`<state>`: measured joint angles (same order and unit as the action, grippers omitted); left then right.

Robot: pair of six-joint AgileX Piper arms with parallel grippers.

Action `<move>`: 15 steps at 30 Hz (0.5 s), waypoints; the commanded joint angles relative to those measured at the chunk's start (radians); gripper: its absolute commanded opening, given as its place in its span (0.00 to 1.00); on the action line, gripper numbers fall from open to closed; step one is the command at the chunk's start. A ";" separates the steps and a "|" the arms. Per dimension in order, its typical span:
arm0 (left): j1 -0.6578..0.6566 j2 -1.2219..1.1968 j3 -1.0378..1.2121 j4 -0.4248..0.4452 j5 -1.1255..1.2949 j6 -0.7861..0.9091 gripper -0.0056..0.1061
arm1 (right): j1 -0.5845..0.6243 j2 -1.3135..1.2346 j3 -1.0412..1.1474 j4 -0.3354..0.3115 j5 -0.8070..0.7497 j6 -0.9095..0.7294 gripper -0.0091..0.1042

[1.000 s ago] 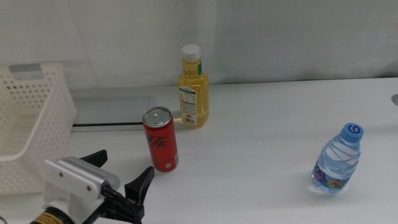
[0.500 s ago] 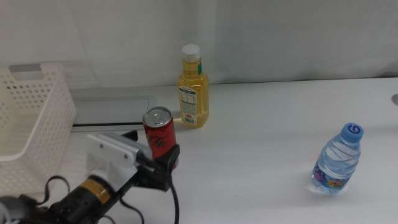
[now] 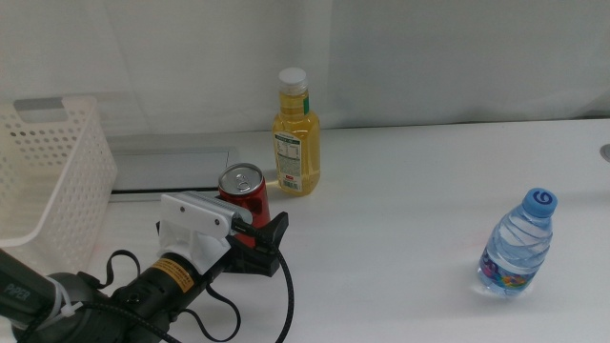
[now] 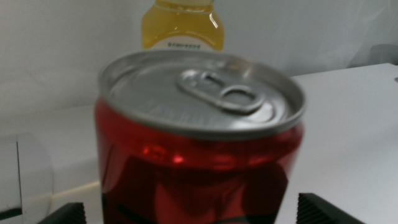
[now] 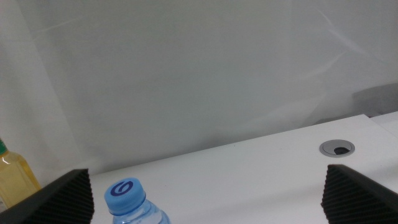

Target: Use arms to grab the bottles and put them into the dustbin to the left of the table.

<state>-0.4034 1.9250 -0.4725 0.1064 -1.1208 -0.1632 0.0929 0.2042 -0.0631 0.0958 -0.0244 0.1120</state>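
Observation:
The slim red can (image 3: 244,195) stands upright on the table (image 3: 400,191), and my left gripper (image 3: 250,227) is open with one jaw on each side of it. In the left wrist view the can (image 4: 199,155) fills the picture between the two jaw tips of my left gripper (image 4: 194,214). The yellow-liquid bottle (image 3: 297,133) stands just behind the can. Far to the right stands the clear water bottle (image 3: 517,246). Its blue cap (image 5: 124,193) shows low between the jaws of my open right gripper (image 5: 211,199), which is out of the middle view. The white dustbin (image 3: 48,181) sits at the left.
A flat grey tray (image 3: 172,171) lies behind the can, between the dustbin and the yellow bottle. A round cable hole (image 5: 337,147) is set in the table at the far right. A white curtain backs the table.
My left arm has come forward from the near edge to the red can, and its open jaws now straddle the can. The bottles and the can have not moved.

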 commanded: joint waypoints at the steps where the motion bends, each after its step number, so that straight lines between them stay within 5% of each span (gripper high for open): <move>1: -0.004 0.011 -0.011 -0.016 -0.005 -0.018 0.83 | -0.004 -0.002 0.007 -0.006 -0.010 -0.007 0.99; 2: -0.004 0.017 -0.013 -0.017 -0.005 -0.018 0.81 | -0.004 -0.002 0.007 -0.006 -0.010 -0.007 0.99; 6: -0.004 0.020 -0.036 -0.017 0.037 -0.018 0.45 | -0.004 -0.002 0.007 -0.006 -0.010 -0.007 0.99; 9: -0.004 0.020 -0.038 -0.039 0.041 -0.018 0.03 | -0.004 -0.002 0.007 -0.006 -0.010 -0.007 0.99; 15: -0.004 0.014 -0.038 -0.089 0.030 -0.014 0.02 | -0.004 -0.002 0.007 -0.006 -0.010 -0.007 0.99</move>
<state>-0.4034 1.9434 -0.5064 0.0396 -1.0778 -0.1686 0.0929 0.2042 -0.0631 0.0958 -0.0244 0.1104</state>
